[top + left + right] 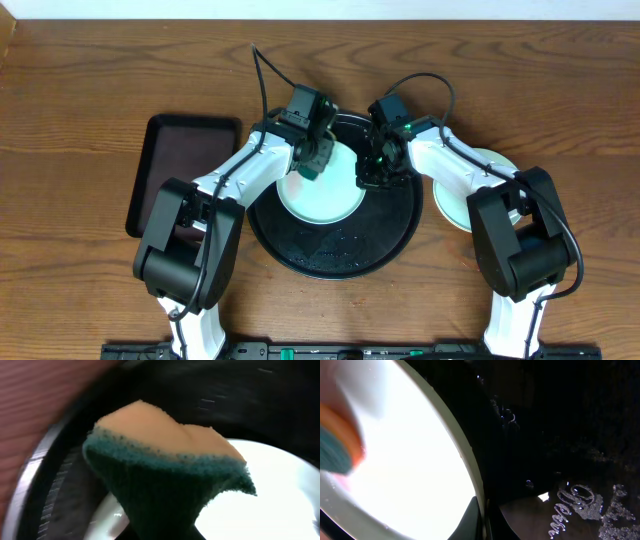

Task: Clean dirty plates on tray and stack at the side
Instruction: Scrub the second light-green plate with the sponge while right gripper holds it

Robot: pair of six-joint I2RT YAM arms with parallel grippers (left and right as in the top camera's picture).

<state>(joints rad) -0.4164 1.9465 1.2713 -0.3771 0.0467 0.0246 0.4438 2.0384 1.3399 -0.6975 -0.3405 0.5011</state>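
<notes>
Nearest my side of the table [80,80], the round black tray [335,262] lay flat about midway between the left and right edges. Its near half was bare apart from some water drops and suds. Being round, it had no long axis to give.

Further in, a mint-green plate [322,205] lay face up on the far-left part of the tray, inside the rim. It was also round, so it pointed no particular way. In the right wrist view its surface was washed out white, so I could not judge any smears.

Level with it, just off the tray's right rim toward the table's right edge, a pale side plate [492,165] lay flat, partly under my right arm. I could not tell whether more than one was stacked there.

Over the far edge of the mint plate, the left gripper [318,160] was clamped on a sponge [165,460]. Its yellow face was turned away from the wrist camera and its green scouring face toward it, and its free end hung over the plate.

The right gripper [370,172] was fully closed at the plate's right rim. I could not tell whether the rim sat between its fingers.

Toward the left edge lay a dark rectangular tray [185,150], its long axis running near to far.
</notes>
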